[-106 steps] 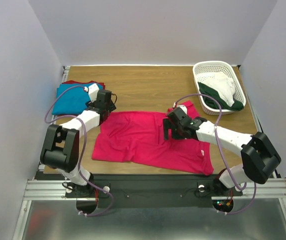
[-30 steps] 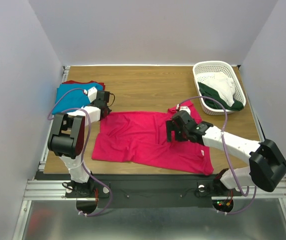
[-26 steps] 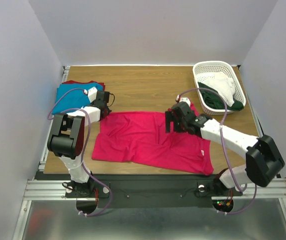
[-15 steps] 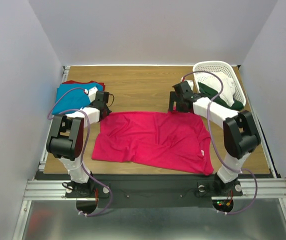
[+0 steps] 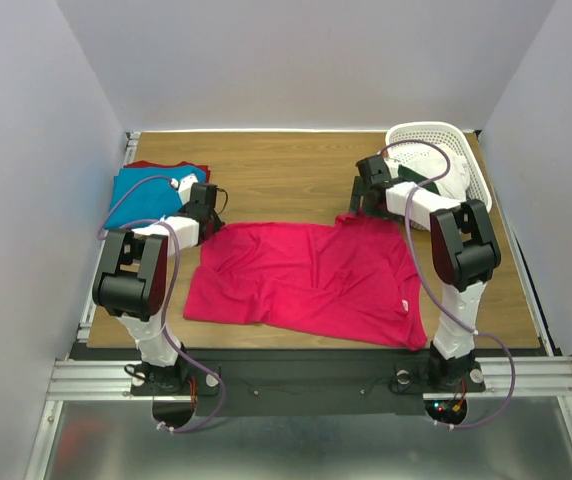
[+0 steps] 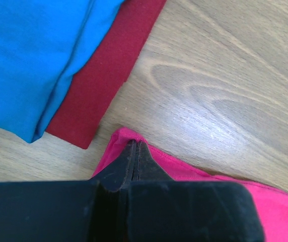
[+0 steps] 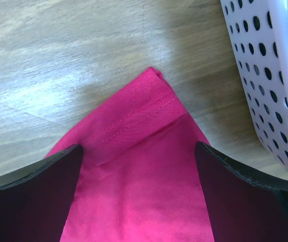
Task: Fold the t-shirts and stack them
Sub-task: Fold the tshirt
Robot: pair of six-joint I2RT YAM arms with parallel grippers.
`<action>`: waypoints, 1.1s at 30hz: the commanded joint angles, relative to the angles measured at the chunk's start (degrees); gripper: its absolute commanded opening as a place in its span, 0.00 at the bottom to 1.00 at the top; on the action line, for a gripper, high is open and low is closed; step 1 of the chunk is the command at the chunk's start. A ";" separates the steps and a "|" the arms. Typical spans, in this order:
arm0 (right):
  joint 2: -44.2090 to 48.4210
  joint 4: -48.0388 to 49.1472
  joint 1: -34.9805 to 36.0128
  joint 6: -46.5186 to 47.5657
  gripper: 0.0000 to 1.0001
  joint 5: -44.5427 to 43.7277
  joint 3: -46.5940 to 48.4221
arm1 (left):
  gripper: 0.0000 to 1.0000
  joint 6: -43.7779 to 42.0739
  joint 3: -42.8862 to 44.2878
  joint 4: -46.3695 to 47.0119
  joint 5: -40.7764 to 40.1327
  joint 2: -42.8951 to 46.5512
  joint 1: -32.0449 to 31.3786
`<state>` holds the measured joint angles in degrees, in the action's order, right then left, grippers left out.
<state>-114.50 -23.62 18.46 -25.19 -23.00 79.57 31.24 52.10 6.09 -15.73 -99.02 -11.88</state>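
Wood table: pink tee, white label unreadable; L jaws tight on corner, R jaws wide.

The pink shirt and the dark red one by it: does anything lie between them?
Only a narrow strip of bare wooden table, seen in the left wrist view, separates the corner of the pink shirt from the dark red shirt.

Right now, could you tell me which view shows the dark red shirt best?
The left wrist view: the dark red shirt shows a broad strip beyond the blue shirt. The top view gives a sliver; the right wrist view, none.
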 commanded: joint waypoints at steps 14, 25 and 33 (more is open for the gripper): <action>-2.66 7.71 -0.35 -3.64 0.70 -4.33 1.02 | 0.00 -1.63 -1.47 1.03 0.52 3.13 0.28; -4.86 8.24 -0.35 -4.60 0.47 -4.94 0.67 | 0.00 -2.06 -1.65 0.50 0.26 4.36 0.37; -1.35 8.24 -0.35 -3.03 0.39 -6.35 1.12 | 0.00 -2.15 -1.30 0.33 0.26 4.19 0.72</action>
<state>-117.43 -14.96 18.44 -29.17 -26.63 79.81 30.17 51.11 6.55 -15.00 -97.43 -11.73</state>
